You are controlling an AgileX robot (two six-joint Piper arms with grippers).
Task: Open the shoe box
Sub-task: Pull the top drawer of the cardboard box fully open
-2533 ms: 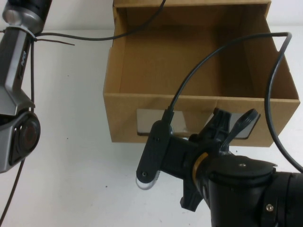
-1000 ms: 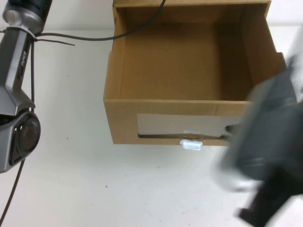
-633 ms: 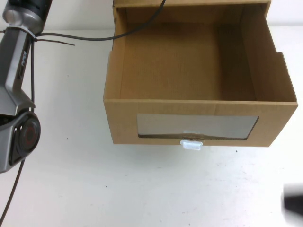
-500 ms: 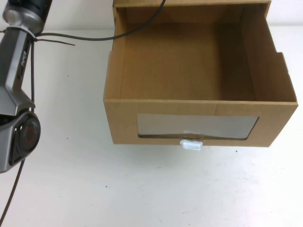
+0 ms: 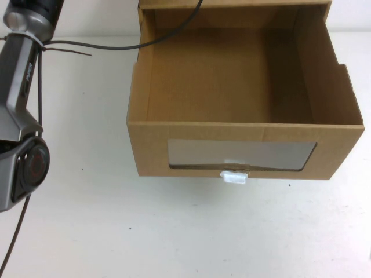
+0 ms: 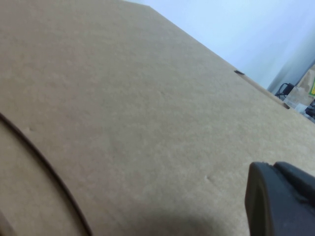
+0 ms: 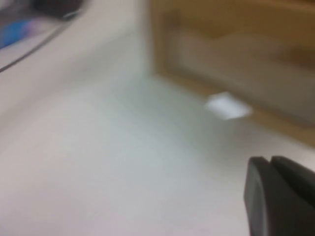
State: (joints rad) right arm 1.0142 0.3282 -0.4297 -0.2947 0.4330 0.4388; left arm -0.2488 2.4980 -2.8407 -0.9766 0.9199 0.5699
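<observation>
Shoe box sits open on table. Your right gripper low near box front, jaws closed, empty. Your left gripper close against box, likely steadying it; can't tell its grip.

There was one cardboard box (its top open), one white tab, one window and one robot arm.

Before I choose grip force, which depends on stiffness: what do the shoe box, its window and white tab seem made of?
The shoe box: matte brown corrugated cardboard, faintly ribbed inside. The window: probably clear plastic film, grey sheen. The tab: likely translucent white plastic. The left gripper is close to cardboard; the right gripper, shut, is over the table.
</observation>
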